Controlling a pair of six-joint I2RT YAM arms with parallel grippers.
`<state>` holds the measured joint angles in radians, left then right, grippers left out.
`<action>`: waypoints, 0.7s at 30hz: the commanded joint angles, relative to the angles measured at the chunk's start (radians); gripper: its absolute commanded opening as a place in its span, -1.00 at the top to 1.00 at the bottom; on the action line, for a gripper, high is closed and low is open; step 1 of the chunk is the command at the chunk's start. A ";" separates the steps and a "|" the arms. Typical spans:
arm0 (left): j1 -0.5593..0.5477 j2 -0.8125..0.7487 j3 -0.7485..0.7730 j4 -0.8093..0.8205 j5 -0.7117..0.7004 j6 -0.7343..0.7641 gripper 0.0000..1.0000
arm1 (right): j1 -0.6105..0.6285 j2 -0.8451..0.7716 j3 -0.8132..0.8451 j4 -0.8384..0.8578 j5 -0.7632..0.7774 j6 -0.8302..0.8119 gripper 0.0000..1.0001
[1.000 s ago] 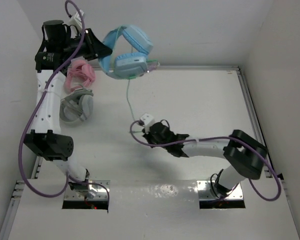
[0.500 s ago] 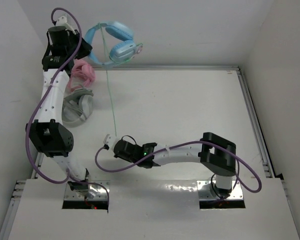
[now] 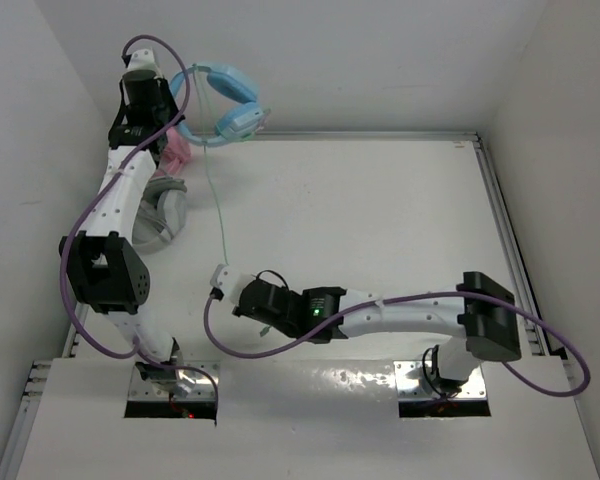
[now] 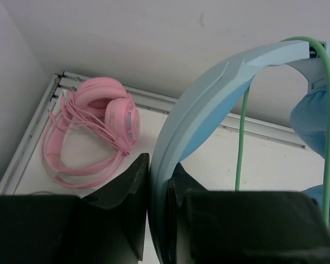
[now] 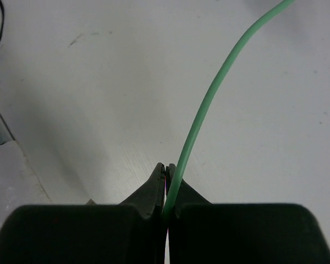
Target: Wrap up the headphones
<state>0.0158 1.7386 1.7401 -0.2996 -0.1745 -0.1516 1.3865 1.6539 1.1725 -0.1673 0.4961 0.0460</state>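
Leftward is where the right arm [image 3: 400,310] has swung over the last second, its wrist now low over the near-left part of the table [image 3: 400,200]. Meanwhile the left arm [image 3: 120,200] has drawn the headphones [image 3: 230,95] back toward the far-left corner.

That left arm stands tall along the left wall, reaching up and back. The right arm lies stretched out low across the front of the table, elbow at the right and wrist at the left.

The light blue headphones hang in the air above the table's far-left edge, headband at the left and both ear cups toward the right. Below them, by the left wall, lie the pink headphones [image 4: 107,118], and nearer still the grey-white headphones [image 3: 165,212], partly hidden by the left arm.

From the blue pair the pale green cable [image 3: 217,200] runs in a nearly straight line down to the right wrist.

The left gripper [image 4: 157,179] is clamped tight on the blue headband, one finger on each side of it. The right gripper [image 5: 166,169] is closed to a sliver, pinching the green cable between its tips.
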 commanded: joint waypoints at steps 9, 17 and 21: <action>-0.004 -0.024 0.093 0.162 -0.016 0.018 1.00 | -0.003 -0.134 -0.105 -0.125 0.185 0.080 1.00; -0.180 0.010 -0.036 0.280 -0.249 0.375 1.00 | 0.089 -0.134 0.155 -0.296 0.226 0.011 1.00; -0.234 -0.065 -0.201 0.340 -0.097 0.504 1.00 | 0.068 -0.164 0.248 -0.328 0.402 -0.095 1.00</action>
<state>-0.1722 1.7481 1.6115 -0.1127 -0.3336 0.2104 1.4742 1.5505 1.3373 -0.4576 0.7345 0.0429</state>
